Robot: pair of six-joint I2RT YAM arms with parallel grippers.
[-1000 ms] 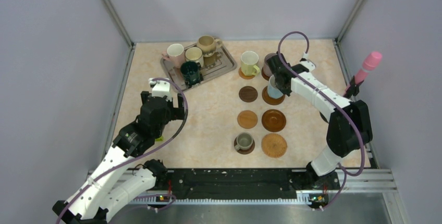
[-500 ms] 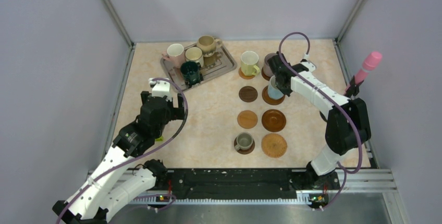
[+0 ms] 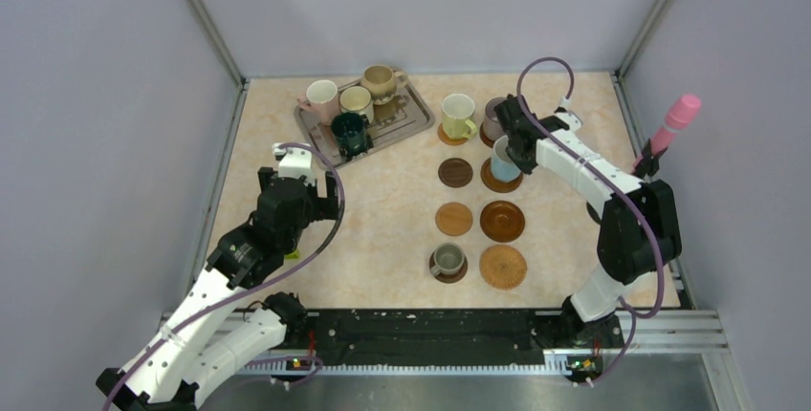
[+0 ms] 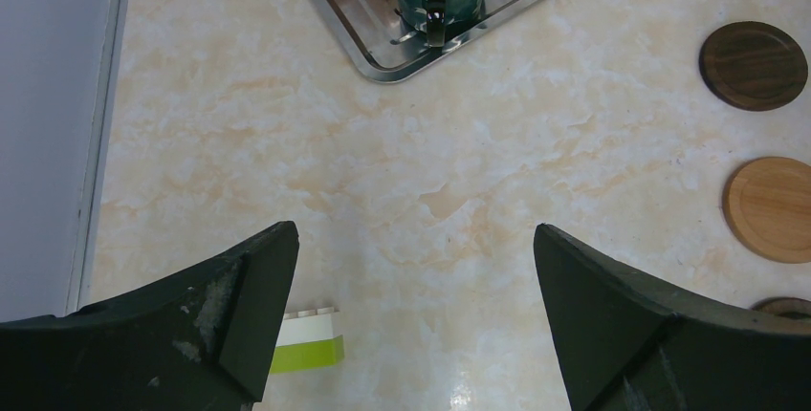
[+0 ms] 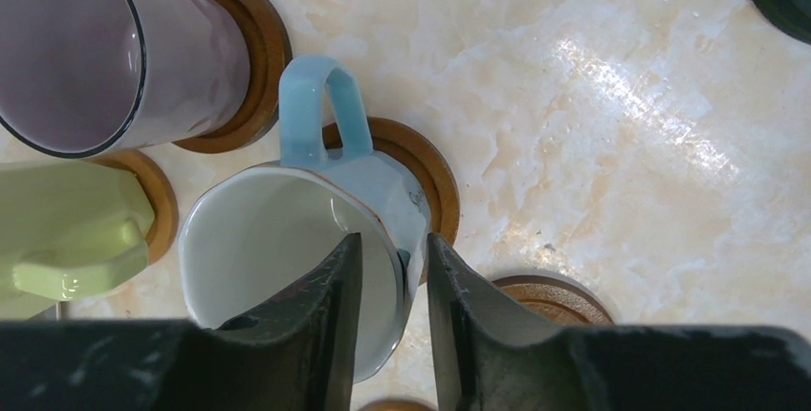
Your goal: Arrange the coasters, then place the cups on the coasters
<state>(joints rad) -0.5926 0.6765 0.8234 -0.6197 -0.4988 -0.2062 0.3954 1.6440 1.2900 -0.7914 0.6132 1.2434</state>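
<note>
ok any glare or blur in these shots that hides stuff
right wrist: bright glare streak on the table near the blue cup, jaws close and soft; left wrist: small shine low between the dark jaws, otherwise sharp; top view: even light, no hard shadows, nothing washed out

Top view high, far; wrist views close, downward; coasters (image 3: 455,172) shared.

pale grey walls (image 3: 115,143) enclose a beige marbled tabletop (image 3: 383,201).
</note>
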